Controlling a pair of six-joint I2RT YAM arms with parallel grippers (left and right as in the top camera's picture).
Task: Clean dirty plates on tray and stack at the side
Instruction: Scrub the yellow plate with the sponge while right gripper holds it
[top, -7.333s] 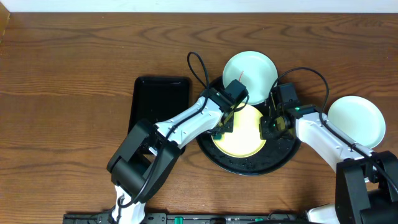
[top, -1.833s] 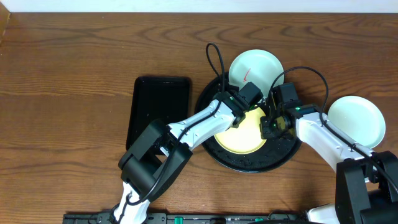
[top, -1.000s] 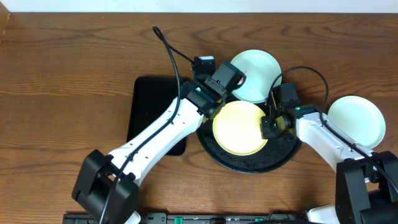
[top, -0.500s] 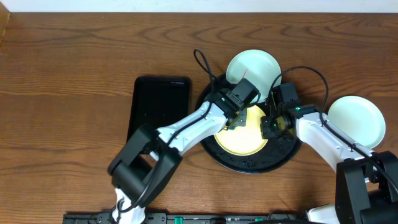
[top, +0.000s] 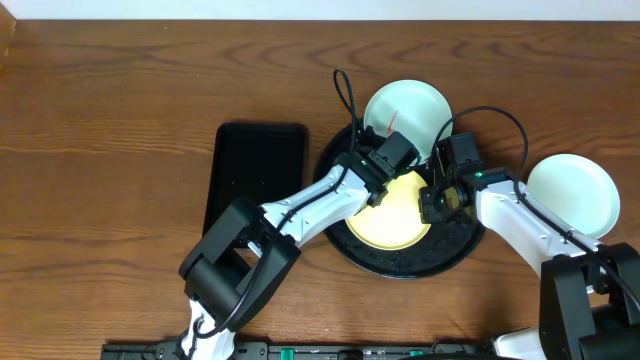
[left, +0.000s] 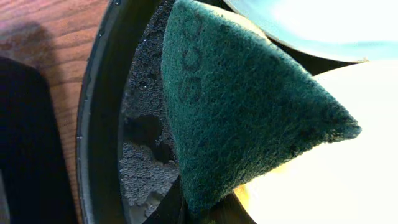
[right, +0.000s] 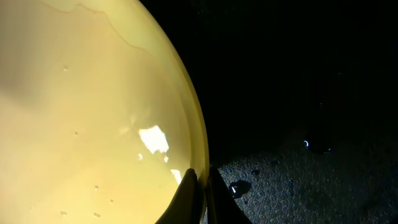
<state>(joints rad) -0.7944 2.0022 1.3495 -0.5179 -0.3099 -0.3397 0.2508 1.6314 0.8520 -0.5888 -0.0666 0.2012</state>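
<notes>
The pale yellow plate (top: 395, 212) lies in the round black tray (top: 400, 268). My right gripper (top: 434, 207) is shut on the plate's right rim, seen close in the right wrist view (right: 200, 177). My left gripper (top: 375, 190) is shut on a dark green scouring pad (left: 236, 106) and holds it at the yellow plate's upper left edge (left: 323, 162). The pale mint plate (top: 408, 112), with a red streak, rests on the tray's far rim. The light blue plate (top: 572, 195) sits on the table at the right.
A smaller black rectangular tray (top: 255, 180) lies left of the round tray. Both arms crowd over the round tray. Cables loop above the wrists near the mint plate.
The left arm has swung out to the left and back over the last seconds, moving the pad over the yellow plate. The right gripper and the plates have stayed put.
</notes>
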